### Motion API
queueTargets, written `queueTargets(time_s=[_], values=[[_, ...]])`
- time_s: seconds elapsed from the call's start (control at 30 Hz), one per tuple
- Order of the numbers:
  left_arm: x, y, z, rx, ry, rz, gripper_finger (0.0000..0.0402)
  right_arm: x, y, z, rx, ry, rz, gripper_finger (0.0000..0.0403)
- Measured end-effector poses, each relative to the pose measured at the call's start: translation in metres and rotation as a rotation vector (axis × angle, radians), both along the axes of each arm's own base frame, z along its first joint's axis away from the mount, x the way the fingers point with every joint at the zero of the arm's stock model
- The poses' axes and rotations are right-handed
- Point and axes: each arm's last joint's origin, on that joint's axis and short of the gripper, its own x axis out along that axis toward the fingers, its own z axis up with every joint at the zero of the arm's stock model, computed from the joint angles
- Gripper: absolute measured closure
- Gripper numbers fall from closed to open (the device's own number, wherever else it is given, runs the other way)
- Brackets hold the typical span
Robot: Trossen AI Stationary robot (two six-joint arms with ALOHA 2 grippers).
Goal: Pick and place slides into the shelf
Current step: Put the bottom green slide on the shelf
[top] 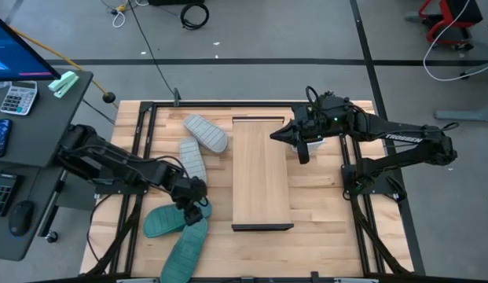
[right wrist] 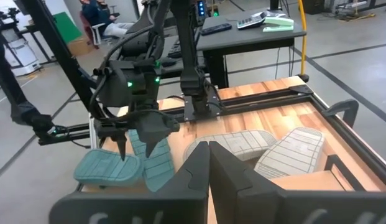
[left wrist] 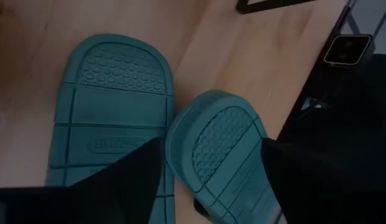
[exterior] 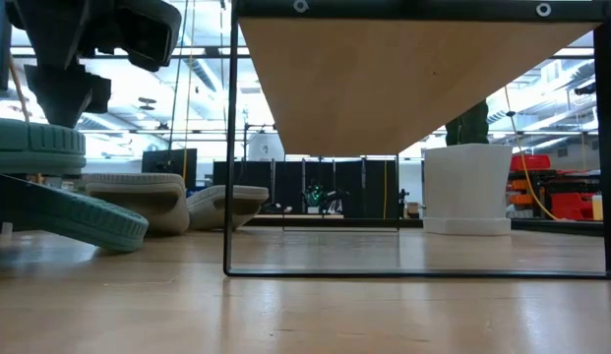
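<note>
Two teal slides lie sole-up at the table's near left. One teal slide [top: 185,245] [left wrist: 112,118] lies flat. The other teal slide [top: 161,223] [left wrist: 220,146] rests partly on it, its end raised [exterior: 30,147]. My left gripper [top: 195,203] [left wrist: 214,180] points steeply down, open, with a finger on each side of that raised end. Two grey slides [top: 206,132] [top: 193,159] lie farther back, also sole-up. The shelf [top: 261,173] stands in the middle of the table. My right gripper [top: 284,135] [right wrist: 208,165] hangs shut and high over the shelf's far right corner. My left gripper comes from above and slants down, its fingers [left wrist: 133,180] lying across the teal slide's rounded end [left wrist: 180,155], close beside its two long edges. I cannot tell whether they touch it. The slide stays propped on the other teal slide.
The slatted tabletop carries dark metal frame rails [top: 141,134] along both sides. A white container [exterior: 467,187] stands at the far right, beyond the shelf. A desk with a keyboard and a calculator [top: 17,98] is off the table's left edge.
</note>
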Motion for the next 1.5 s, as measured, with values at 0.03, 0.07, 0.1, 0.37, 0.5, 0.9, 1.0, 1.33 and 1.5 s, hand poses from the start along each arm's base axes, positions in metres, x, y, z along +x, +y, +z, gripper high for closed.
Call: queueTargets(time_s=[0.03, 0.07, 0.1, 0.37, 0.5, 0.9, 1.0, 1.33, 1.5], values=[[0.001, 0.0, -0.001, -0.002, 0.012, 0.011, 0.0104, 0.0, 0.0, 0.0, 0.0, 0.0, 0.001, 0.0393], [0.0, 0.0, -0.003, 0.001, 0.029, 0.018, 0.0096, 0.0, 0.0, 0.0, 0.0, 0.0, 0.001, 0.0393], [0.001, 0.0, -0.006, 0.001, 0.05, 0.029, 0.0087, 0.0, 0.0, 0.0, 0.0, 0.0, 0.001, 0.0393], [0.009, -0.007, -0.031, -0.017, 0.187, 0.028, 0.0046, 0.0, 0.0, -0.002, 0.007, 0.021, 0.003, 0.0392], [0.012, -0.011, -0.039, -0.062, 0.232, -0.002, 0.0046, -0.001, 0.0, -0.002, 0.012, 0.024, 0.006, 0.0393], [0.021, -0.019, -0.039, -0.193, 0.203, -0.019, 0.0047, -0.001, 0.0, -0.002, -0.001, 0.023, 0.008, 0.0393], [0.021, -0.02, -0.039, -0.199, 0.203, -0.022, 0.0057, -0.001, 0.0, -0.002, -0.01, 0.022, 0.011, 0.0392], [0.019, -0.022, -0.038, -0.28, 0.238, -0.079, 0.0233, -0.001, 0.0, -0.002, -0.014, 0.022, 0.01, 0.0393], [0.02, -0.022, -0.038, -0.297, 0.234, -0.087, 0.0314, -0.001, 0.0, -0.002, -0.036, 0.021, 0.014, 0.0391]])
